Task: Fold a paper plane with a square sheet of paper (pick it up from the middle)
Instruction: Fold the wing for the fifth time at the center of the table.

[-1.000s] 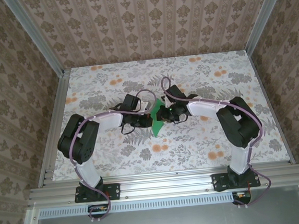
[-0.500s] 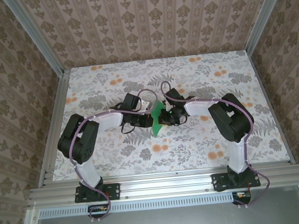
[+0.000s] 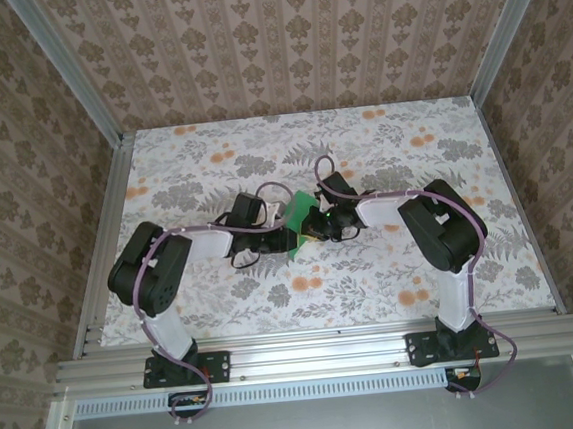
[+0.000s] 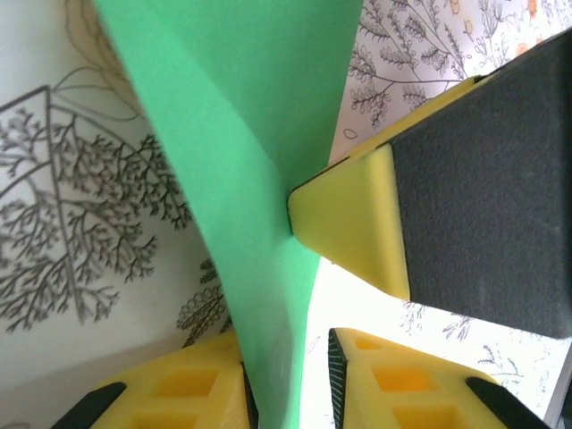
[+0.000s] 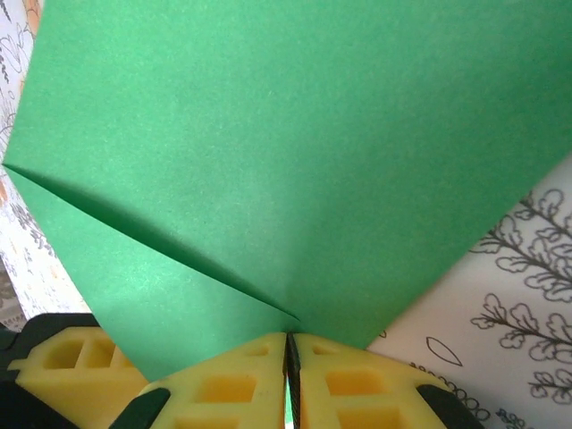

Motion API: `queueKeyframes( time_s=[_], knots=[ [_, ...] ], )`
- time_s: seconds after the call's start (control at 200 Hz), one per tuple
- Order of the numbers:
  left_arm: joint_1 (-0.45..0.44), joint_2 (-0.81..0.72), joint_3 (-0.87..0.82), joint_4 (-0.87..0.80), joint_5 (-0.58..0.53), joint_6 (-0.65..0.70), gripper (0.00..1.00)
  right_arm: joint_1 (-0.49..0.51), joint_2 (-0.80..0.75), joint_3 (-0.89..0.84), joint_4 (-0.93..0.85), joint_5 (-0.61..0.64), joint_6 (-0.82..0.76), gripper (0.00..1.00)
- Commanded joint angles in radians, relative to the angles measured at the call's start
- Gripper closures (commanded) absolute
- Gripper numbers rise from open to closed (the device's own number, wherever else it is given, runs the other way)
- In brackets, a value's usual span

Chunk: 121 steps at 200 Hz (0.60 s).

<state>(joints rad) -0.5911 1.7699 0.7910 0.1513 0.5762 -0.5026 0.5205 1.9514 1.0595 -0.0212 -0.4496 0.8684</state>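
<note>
The folded green paper [image 3: 296, 230] stands on edge over the middle of the surface [image 3: 392, 275], its long axis running near to far and its lower tip pointing toward the bases. The right fingers [image 5: 353, 389] are pinched tight on a creased corner. The left fingers [image 4: 174, 398] straddle its edge, slightly apart and not clamping. The left arm [image 3: 209, 243] and right arm [image 3: 396, 205] reach inward, elbows out, and meet at the paper.

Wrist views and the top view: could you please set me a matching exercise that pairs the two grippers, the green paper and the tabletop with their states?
Column one:
1. left gripper
2. right gripper
3. green paper
4. tabletop

Column two:
A. floral print
B. shut on the green paper
C. creased
D. jaws parted, green paper between them

Pairs: 1-D, 2-B, 3-C, 4-A.
</note>
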Motion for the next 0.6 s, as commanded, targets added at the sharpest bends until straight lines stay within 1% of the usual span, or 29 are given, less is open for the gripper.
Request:
queueKeyframes(
  time_s=[0.0,0.185,0.3,0.38,0.6],
  knots=[
    [-0.009,-0.047,-0.042,0.056,-0.029,-0.048,0.72,-0.004,0.023,-0.036,-0.046,0.063,0.046,0.88],
    [-0.008,-0.078,-0.097,0.133,-0.056,-0.091,0.76,-0.004,0.025,-0.035,-0.056,0.067,0.054,0.88],
    [-0.009,-0.09,-0.121,0.163,-0.076,-0.113,0.83,-0.004,0.029,-0.032,-0.062,0.067,0.053,0.88],
    [-0.009,-0.095,-0.134,0.179,-0.082,-0.117,0.85,-0.004,0.03,-0.033,-0.063,0.068,0.055,0.88],
    [-0.021,-0.087,-0.12,0.141,-0.101,-0.08,0.94,-0.004,0.024,-0.032,-0.058,0.055,0.06,0.88]
  ],
)
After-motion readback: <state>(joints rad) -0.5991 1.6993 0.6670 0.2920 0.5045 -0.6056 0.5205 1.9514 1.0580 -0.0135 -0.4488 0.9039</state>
